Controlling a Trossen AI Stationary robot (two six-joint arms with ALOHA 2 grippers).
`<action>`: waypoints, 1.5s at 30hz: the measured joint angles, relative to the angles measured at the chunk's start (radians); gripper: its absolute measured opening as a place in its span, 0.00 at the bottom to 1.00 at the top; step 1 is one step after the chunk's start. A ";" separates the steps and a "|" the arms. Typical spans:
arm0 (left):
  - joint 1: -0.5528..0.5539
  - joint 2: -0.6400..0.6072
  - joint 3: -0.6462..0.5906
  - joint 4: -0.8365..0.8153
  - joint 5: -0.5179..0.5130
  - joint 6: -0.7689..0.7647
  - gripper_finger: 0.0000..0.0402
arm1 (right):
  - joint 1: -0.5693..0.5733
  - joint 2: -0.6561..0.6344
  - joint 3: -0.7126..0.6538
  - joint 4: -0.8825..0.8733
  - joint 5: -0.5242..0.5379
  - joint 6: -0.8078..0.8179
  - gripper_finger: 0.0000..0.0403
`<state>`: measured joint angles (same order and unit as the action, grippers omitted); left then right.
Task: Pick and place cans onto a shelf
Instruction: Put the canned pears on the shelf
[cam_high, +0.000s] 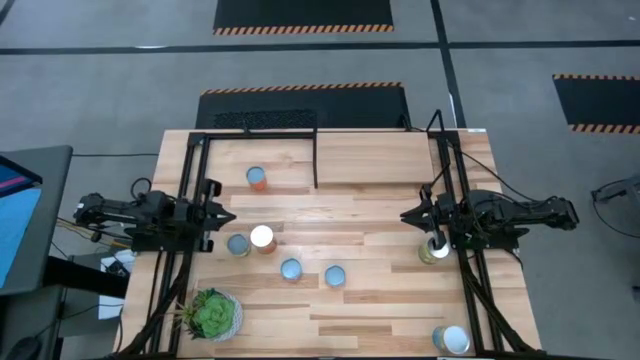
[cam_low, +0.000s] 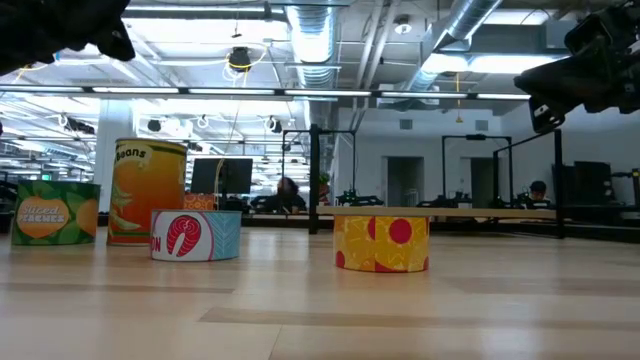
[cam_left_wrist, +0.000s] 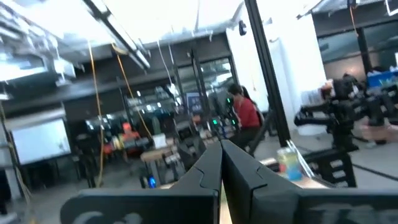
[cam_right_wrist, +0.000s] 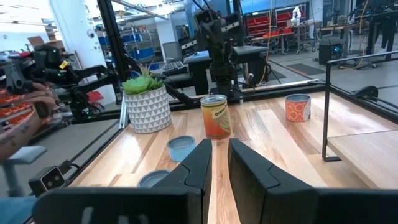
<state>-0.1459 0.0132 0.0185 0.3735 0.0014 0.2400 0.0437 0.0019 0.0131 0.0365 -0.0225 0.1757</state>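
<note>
We see left gripper (cam_high: 228, 217) closed, empty, at table's left edge. Right gripper (cam_high: 408, 216) part-open, nothing between fingers, near right edge. Five cans (cam_high: 290, 268) mid-table, two by right edge; shelf (cam_high: 375, 160) bare.

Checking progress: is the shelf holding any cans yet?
Empty: the shelf shows bare board from above; the cans stand on the table.

Potted plant (cam_high: 211, 315) at the table's (cam_high: 370, 300) near-left corner, seemingly upright.
</note>
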 joint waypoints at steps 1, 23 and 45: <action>0.000 -0.001 0.000 0.008 -0.014 -0.013 0.00 | 0.000 0.000 0.001 -0.003 0.000 0.000 0.20; 0.000 0.020 0.000 0.005 -0.469 -0.165 0.00 | -0.002 0.000 0.004 0.019 0.211 -0.206 0.20; 0.087 0.638 0.295 0.159 -0.371 -0.026 0.00 | -0.002 0.000 0.002 0.203 0.207 -0.237 0.20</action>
<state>-0.0586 0.6512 0.3138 0.5329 -0.3701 0.2137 0.0422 0.0017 0.0154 0.2396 0.1843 -0.0609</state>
